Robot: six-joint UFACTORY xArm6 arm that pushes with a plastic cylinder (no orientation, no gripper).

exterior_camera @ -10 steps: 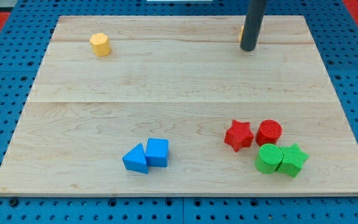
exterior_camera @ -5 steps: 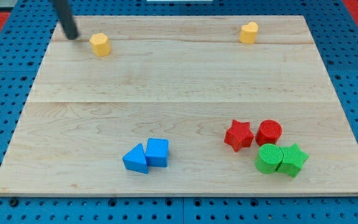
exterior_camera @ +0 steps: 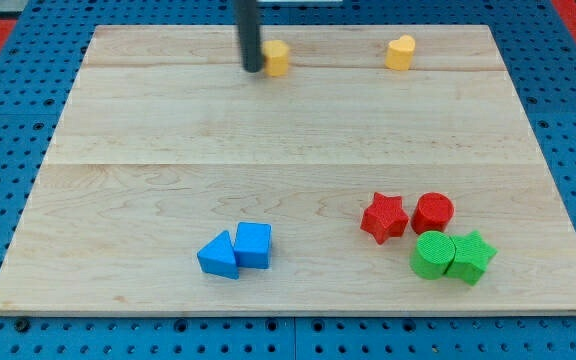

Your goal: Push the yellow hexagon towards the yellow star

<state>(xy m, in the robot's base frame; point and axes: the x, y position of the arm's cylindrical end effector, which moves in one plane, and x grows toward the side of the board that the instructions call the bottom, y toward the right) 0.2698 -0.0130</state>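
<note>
The yellow hexagon (exterior_camera: 278, 58) sits near the top of the wooden board (exterior_camera: 168, 150), a little left of centre. My tip (exterior_camera: 254, 69) touches its left side; the dark rod hides part of that side. The yellow star (exterior_camera: 400, 52) lies to the right of the hexagon, near the view's top edge, well apart from it.
A blue triangle (exterior_camera: 217, 256) and a blue cube (exterior_camera: 253, 244) sit together at the bottom centre-left. A red star (exterior_camera: 384, 217), a red cylinder (exterior_camera: 433, 213), a green cylinder (exterior_camera: 433, 254) and a green star (exterior_camera: 471, 256) cluster at the bottom right.
My tip swept from the star at the top right to the far left, then came back rightwards. The yellow hexagon has moved right along the top, closer to the star.
</note>
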